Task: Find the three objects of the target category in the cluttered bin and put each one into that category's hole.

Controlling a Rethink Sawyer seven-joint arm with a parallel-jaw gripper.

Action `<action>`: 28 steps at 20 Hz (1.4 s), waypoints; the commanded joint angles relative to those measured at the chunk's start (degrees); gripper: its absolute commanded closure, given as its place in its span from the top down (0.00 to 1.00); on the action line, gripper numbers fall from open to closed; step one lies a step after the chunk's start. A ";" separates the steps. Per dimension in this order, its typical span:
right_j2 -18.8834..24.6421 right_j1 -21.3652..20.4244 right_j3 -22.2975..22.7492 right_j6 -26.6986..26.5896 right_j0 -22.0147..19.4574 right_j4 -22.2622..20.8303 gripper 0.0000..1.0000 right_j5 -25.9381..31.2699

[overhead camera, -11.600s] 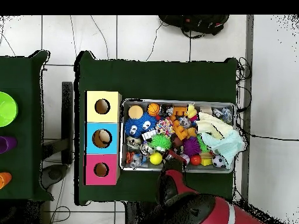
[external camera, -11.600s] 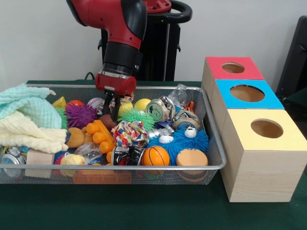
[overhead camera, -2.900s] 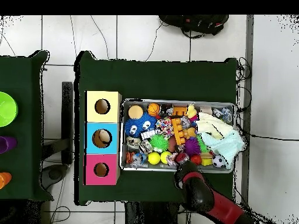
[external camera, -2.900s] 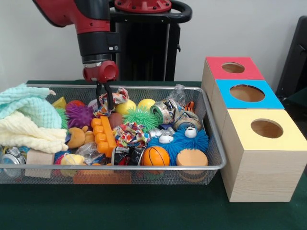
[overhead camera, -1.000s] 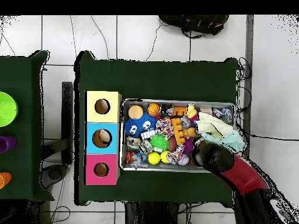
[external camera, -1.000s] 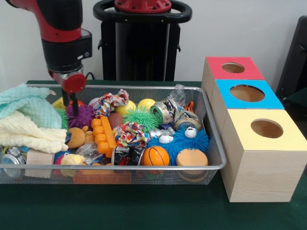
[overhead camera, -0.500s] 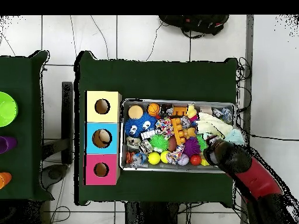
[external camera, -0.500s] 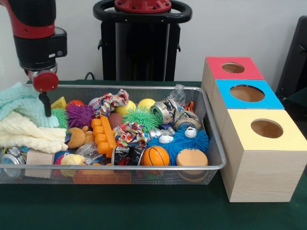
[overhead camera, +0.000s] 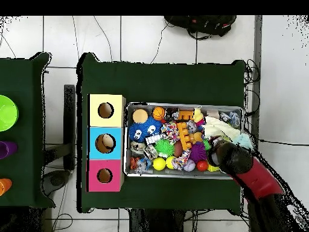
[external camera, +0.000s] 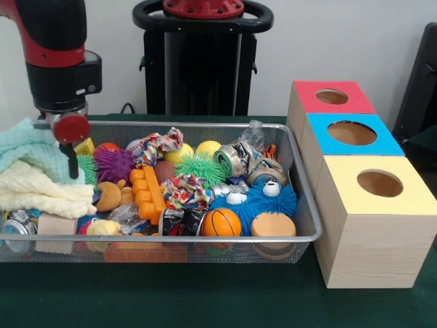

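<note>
Cluttered wire bin, gripper over the cloths at its end

Cluttered wire-mesh bin (external camera: 300, 236) sits on the green table cloth (external camera: 205, 301), packed with toys: a purple spiky ball (external camera: 113, 165), an orange plastic block strip (external camera: 148, 194), a yellow ball (external camera: 205, 148), a green spiky ball (external camera: 198, 168), a small basketball (external camera: 222, 223), a blue fuzzy toy with eyes (external camera: 263, 199), a crushed metal can (external camera: 232, 156) and a knotted multicoloured rope toy (external camera: 184, 190). Folded mint and cream cloths (external camera: 37, 174) fill one end of the bin. Just beside the bin's other end stands a row of three wooden boxes, each with a round hole in its top: red-topped box (external camera: 332, 97), blue-topped box (external camera: 353, 133) and yellow-topped box (external camera: 377, 184).

The red and black arm's gripper (external camera: 72, 160) hangs over the cloth end of the bin, its dark tips close to the mint cloth and next to the purple spiky ball. The fingers look narrow and together, with nothing seen between them.
</note>
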 commanded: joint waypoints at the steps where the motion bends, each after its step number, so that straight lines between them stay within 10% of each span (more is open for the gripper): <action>1: 0.00 2.48 -0.08 14.00 4.78 3.93 1.00 -4.68; 11: -3.23 3.80 -1.09 13.49 8.69 7.77 1.00 -4.62; 28: 2.30 6.30 11.95 14.12 4.93 2.05 1.00 -26.74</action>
